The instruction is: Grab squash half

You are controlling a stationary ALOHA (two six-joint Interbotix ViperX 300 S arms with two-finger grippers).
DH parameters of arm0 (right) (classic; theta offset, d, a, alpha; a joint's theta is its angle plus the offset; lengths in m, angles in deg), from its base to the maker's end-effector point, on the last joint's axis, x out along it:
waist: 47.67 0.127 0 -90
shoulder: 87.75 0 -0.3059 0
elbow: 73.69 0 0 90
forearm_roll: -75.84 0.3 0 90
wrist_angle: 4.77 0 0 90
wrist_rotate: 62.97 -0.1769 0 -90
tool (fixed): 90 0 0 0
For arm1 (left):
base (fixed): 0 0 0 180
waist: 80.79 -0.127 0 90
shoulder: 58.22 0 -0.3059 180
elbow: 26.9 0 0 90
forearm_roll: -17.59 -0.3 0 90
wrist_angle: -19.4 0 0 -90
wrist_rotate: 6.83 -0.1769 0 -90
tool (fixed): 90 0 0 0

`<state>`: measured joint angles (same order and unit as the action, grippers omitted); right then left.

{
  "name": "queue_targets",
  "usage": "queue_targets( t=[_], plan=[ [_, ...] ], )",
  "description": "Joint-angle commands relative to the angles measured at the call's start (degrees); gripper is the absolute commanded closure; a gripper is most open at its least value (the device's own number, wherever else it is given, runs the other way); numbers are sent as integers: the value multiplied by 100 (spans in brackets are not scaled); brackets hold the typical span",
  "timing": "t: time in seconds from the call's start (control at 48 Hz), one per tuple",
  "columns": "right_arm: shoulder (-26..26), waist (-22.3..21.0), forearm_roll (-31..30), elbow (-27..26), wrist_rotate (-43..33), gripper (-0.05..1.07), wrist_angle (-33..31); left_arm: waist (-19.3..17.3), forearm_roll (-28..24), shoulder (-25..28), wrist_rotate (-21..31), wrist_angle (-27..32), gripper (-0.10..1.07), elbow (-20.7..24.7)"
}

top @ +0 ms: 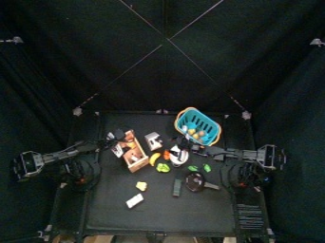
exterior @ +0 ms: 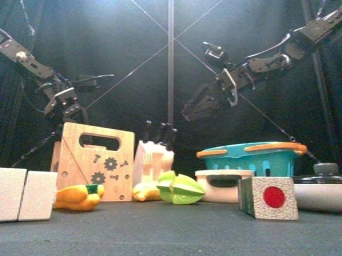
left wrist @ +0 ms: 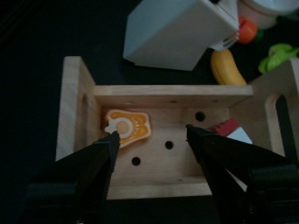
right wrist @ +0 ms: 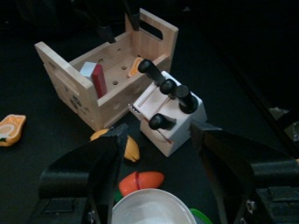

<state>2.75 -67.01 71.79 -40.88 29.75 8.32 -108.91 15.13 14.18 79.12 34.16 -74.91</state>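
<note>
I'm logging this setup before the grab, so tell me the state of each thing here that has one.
Left gripper: open, above the crate.
Right gripper: open, holding nothing.
Open-topped wooden crate: upright, open side up.
Orange squash half: lying inside the crate, cut face up, not gripped.
Teal plastic basket: upright, with small items inside.
White bowl: upright on the table.

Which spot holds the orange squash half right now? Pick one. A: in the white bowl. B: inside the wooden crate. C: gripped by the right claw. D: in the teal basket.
B: the left wrist view shows the squash half lying on the floor of the wooden crate, below the open left claw.
</note>
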Motion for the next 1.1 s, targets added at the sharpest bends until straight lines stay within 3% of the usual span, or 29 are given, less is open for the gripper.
queue_targets(
  t=[0.0, 0.208, 0.417, 0.562, 0.854, 1.083],
  plan=[
    [-79, -44, 18, -97, 18, 11, 18, 79, -9, 44, 62, 26, 2, 185],
    [-44, -44, 18, -88, 18, 11, 18, -18, 1564, 229, 633, -70, 2, 308],
    [-44, -44, 18, -79, 18, 11, -53, -53, 2953, 343, 703, -132, 2, 220],
    [-44, -35, 18, -79, 18, 11, -79, -220, 3560, 352, 703, -35, 2, 246],
    [-35, -9, -9, -62, 18, 11, -132, -554, 3621, 352, 932, 1020, 2, 659],
    [0, 0, -26, -26, 26, 11, -132, -650, 2329, 483, 2224, 1459, 2, 940]
  ],
)
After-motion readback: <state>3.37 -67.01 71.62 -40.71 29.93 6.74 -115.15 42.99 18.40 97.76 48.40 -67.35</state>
